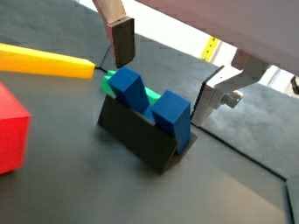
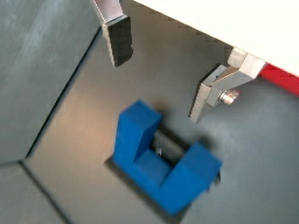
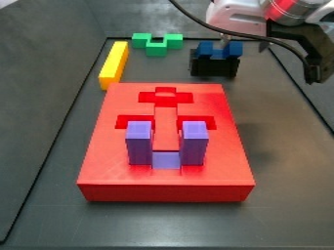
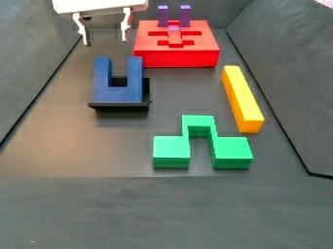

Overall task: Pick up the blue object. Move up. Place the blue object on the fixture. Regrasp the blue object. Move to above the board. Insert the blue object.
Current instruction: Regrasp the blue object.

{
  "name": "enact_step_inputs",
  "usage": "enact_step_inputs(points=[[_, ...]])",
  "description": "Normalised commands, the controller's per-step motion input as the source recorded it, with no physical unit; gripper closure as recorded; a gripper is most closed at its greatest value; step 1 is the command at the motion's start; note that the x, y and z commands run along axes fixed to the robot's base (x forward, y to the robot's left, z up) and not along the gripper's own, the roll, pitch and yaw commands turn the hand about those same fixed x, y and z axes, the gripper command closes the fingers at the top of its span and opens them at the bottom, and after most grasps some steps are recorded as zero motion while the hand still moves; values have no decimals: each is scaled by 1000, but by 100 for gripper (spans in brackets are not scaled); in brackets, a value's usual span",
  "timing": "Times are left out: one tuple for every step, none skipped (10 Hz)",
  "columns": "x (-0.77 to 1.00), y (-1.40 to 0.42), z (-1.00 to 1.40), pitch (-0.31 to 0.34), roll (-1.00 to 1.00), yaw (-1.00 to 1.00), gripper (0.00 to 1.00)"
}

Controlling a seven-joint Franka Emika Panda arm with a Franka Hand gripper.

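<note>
The blue object [image 1: 149, 103] is a dark blue U-shaped block. It rests in the black fixture [image 1: 135, 140] with its two prongs pointing up, seen also in a side view [image 4: 117, 78]. My gripper [image 1: 167, 74] hovers just above it, open, with one finger on either side and nothing between them. In the other wrist view the gripper [image 2: 163, 68] also stands clear of the blue object [image 2: 163, 162]. Both side views show the red board [image 3: 163, 166], with a lighter purple U-shaped block [image 3: 167, 143] seated in it. The gripper [image 4: 104, 27] hangs near the fixture [image 4: 120, 103], off to the side of the board [image 4: 176, 51].
A long yellow bar [image 4: 240, 95] lies beside the board, and a green block [image 4: 198, 142] sits near it on the dark floor. Raised walls [image 4: 53, 68] border the work area. The yellow bar [image 1: 41, 61] and the green block [image 1: 111, 86] show behind the fixture in a wrist view.
</note>
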Motion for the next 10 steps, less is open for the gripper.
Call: enact_step_inputs(points=[[431, 271, 0, 406, 663, 174, 0], [409, 289, 46, 377, 583, 246, 0], [337, 134, 80, 323, 334, 220, 0], [74, 0, -23, 0, 0, 177, 0], [31, 0, -51, 0, 0, 0, 0], [571, 0, 0, 0, -286, 0, 0], [734, 40, 0, 6, -326, 0, 0], [669, 91, 0, 49, -260, 0, 0], [574, 129, 0, 23, -251, 17, 0], [526, 137, -29, 0, -234, 74, 0]])
